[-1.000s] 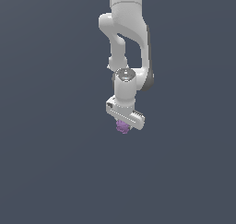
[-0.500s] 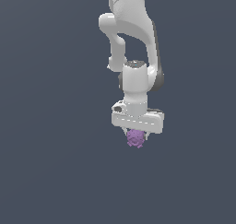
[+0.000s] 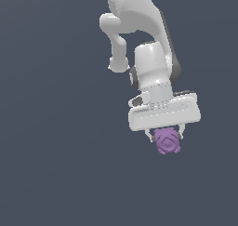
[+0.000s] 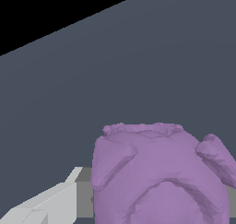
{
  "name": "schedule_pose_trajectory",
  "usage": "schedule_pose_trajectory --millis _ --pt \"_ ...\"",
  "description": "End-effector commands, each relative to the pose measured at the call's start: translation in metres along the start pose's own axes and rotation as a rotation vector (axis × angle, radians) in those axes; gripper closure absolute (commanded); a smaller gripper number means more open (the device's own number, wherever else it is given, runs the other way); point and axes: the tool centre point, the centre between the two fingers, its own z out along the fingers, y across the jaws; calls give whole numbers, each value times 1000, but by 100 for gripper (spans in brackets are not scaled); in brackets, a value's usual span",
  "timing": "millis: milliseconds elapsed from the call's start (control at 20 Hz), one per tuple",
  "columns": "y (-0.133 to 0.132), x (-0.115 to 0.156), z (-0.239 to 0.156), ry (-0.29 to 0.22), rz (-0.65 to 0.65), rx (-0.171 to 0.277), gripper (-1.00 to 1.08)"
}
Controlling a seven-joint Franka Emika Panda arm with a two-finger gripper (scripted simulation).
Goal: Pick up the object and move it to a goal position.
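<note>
Exterior view: flat dark blue-grey backdrop fills the whole frame, no edges, seams or shadows, so can't tell if it is a surface or floor or how far the arm is above it. White Panda arm (image 3: 139,39) comes in from the top, its upper links cut off by the frame edge. Wide white pincer (image 3: 166,137) body points down, toward the exterior view's right of centre. The object (image 3: 167,141), purple knobby lump, sits just under the pincer body between two short fingertips that barely show on each side; pincer is closed on it, object narrower than the pincer body. Contact points mostly hidden by the lump itself. Wrist view: the object (image 4: 159,174) fills the lower part of the picture, very close, cut off at the frame edge, bumps and ridges visible. One pale grey finger (image 4: 44,204) shows beside it, touching or just beside; a bit of the other finger shows at the right edge. Same plain grey-blue plane behind, with a black wedge in one corner beyond its straight edge.
</note>
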Motion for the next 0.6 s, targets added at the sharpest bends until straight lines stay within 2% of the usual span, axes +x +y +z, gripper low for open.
schedule_pose_trajectory --millis 0,250,550 --pt "-23 18 -11 61 -48 52 108" --pt "-59 40 -31 149 -121 133 108" --pt "-86 52 -50 216 -178 196 108"
